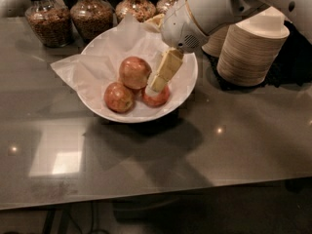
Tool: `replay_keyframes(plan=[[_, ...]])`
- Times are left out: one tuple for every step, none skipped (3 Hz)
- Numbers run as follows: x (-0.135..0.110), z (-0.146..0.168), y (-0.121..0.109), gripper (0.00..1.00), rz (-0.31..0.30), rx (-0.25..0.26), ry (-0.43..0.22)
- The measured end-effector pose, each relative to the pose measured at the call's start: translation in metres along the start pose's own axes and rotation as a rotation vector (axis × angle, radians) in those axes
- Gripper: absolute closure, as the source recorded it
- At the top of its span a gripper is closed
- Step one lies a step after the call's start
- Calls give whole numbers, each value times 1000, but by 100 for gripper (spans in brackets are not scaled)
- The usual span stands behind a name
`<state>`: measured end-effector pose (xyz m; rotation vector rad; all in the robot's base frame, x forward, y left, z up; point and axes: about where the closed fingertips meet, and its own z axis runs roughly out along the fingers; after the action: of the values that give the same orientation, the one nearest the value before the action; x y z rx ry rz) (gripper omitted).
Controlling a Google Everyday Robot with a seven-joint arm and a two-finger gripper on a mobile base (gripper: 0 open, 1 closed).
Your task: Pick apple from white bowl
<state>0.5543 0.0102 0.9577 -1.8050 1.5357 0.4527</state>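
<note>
The white bowl, lined with crumpled white paper, stands on the dark glossy table. It holds three apples. The apple, the largest, red-orange with a paler blush, lies in the middle. A second apple lies in front of it at the left, and a smaller, redder one at the right. My gripper reaches down into the bowl from the upper right. Its tip is just right of the apple and right above the small redder one, partly hiding it.
Stacks of beige paper bowls stand to the right of the white bowl, under my arm. Glass jars of grains and nuts line the back edge. The table's front edge runs along the bottom.
</note>
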Motion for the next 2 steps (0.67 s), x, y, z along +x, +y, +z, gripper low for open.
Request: replay_keyframes(plan=[[1, 13, 1, 19, -17, -26, 6], [3, 17, 1, 28, -16, -34, 7]])
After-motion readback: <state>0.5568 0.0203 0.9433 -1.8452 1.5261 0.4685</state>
